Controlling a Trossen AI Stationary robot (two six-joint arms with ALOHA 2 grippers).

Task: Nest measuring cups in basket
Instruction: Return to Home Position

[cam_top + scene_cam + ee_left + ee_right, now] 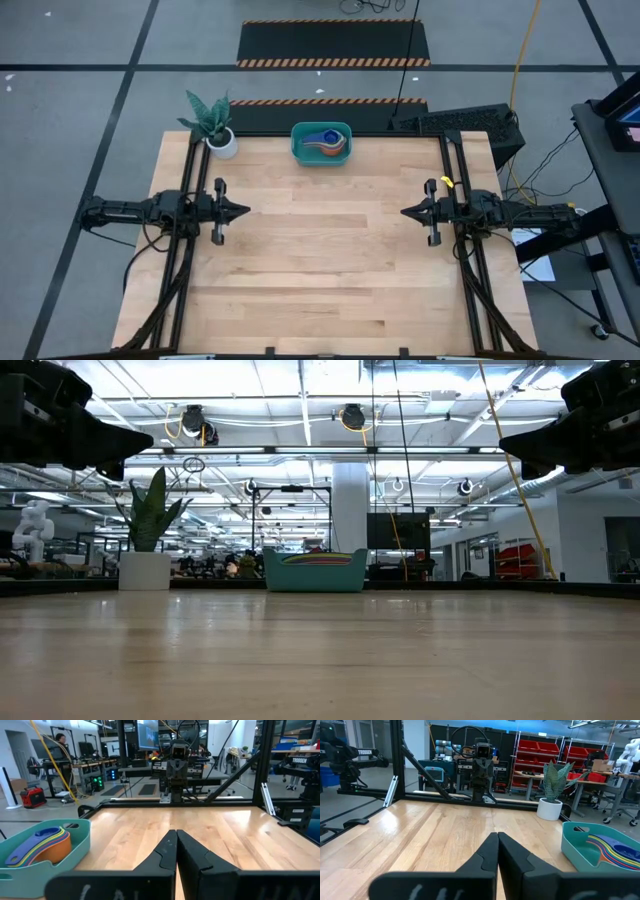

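Observation:
The teal basket (321, 144) stands at the middle of the table's far edge. Inside it the measuring cups (324, 141) lie stacked one in another; in the left wrist view the measuring cups (42, 846) show blue on top, then yellow, red and orange rims, handles pointing one way. My left gripper (247, 210) hovers shut above the table's left side, pointing level toward the right. My right gripper (403, 212) hovers shut above the right side, pointing left. Both are far from the basket and hold nothing.
A small white pot with a green plant (221, 140) stands at the far left corner, left of the basket. Black arm frames (190, 260) run along the table's left and right sides. The wide wooden middle of the table (320, 260) lies between the grippers.

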